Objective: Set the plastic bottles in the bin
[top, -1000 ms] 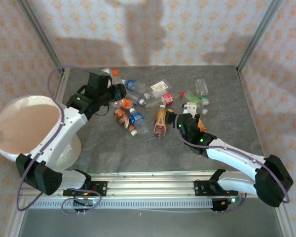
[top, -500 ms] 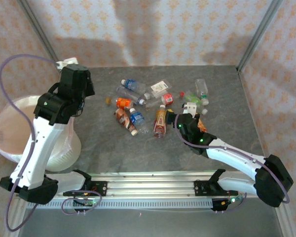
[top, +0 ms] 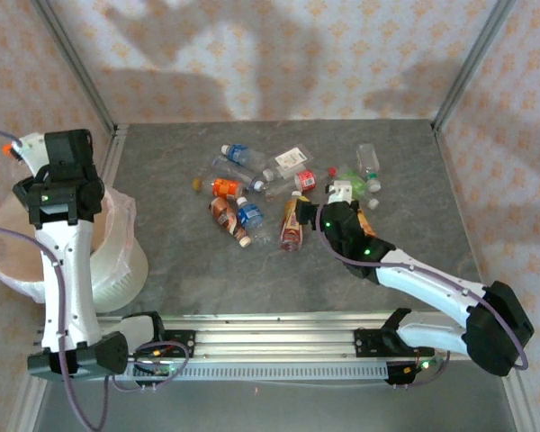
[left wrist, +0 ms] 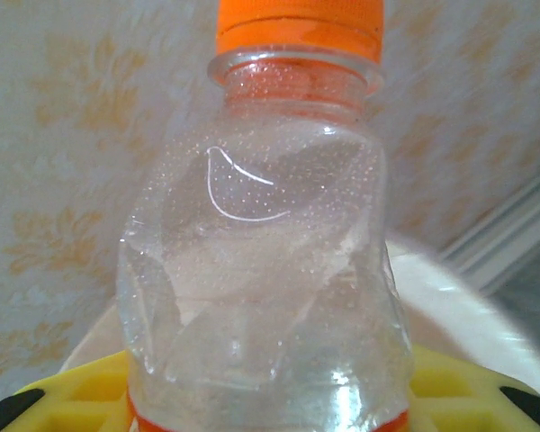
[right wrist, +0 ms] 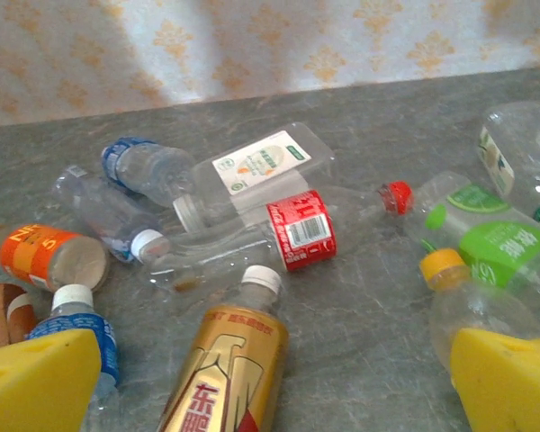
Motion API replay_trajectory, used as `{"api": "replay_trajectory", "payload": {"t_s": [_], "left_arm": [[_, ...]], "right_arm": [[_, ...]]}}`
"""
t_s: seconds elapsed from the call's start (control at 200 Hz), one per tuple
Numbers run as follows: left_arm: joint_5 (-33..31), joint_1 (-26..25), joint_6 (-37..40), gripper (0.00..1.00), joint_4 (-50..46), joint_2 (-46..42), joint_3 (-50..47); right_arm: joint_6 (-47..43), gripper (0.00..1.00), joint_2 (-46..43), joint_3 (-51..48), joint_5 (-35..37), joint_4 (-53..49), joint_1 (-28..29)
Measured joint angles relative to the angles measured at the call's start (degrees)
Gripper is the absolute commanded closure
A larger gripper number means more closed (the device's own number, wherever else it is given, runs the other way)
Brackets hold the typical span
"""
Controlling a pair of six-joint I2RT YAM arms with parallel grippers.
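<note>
Left gripper (left wrist: 270, 407), its yellow pads clamped on a crumpled clear bottle (left wrist: 261, 270) with an orange cap (left wrist: 299, 25). The bottle's lower part is cut off at the frame edge. Behind it, blurred, curves the white rim of the bin (left wrist: 454, 301). Right gripper (right wrist: 270, 382) hangs with fingers apart over a gold-labelled bottle (right wrist: 229, 360). Its right finger (right wrist: 508, 382) hides part of an orange-capped bottle (right wrist: 477, 310). Other bottles lie scattered on the grey table (right wrist: 360, 297).

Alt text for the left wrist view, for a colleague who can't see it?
A clear, dented plastic bottle, its orange cap at the top of the frame, is held between yellow fingers. Behind it are the bin's white rim and patterned wallpaper.
</note>
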Motion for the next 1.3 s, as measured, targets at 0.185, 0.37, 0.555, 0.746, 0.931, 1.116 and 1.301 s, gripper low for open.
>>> {"api": "replay_trajectory", "payload": {"t_s": [0.185,0.37,0.555,0.746,0.931,1.116,1.301], "left_arm": [[3.3,9.0,-3.7,0.56,-0.3,-1.7,-4.3],[7.6,15.5,-8.3,0.6,0.0,-6.8,-11.6],[12.8,21.8,-11.3,0.54,1.1,-6.1,-16.6],[15.8,23.4,-13.9,0.5,1.8,-6.1,-21.1],[16.5,23.4,-15.2,0.37,2.1,-6.0,-21.5],[16.4,23.4,-16.2,0.22,2.3,-6.1,-20.8],[17.4,22.9,-16.6,0.13,2.3,-6.9,-18.9]], "right_arm": [[-1.9,0.0,1.4,2.2,-2.0,-0.4,0.0],[-2.5,0.01,2.0,2.3,-3.1,-1.2,0.0],[-2.6,0.01,2.0,2.3,-3.0,-1.5,0.0],[-3.4,0.01,2.0,2.3,-3.0,-1.6,0.0],[-3.4,0.01,2.2,2.3,-3.0,-1.7,0.0],[-3.3,0.01,3.8,2.3,-3.0,-2.4,0.0],[-2.7,0.01,3.9,2.3,-3.0,-2.7,0.0]]}}
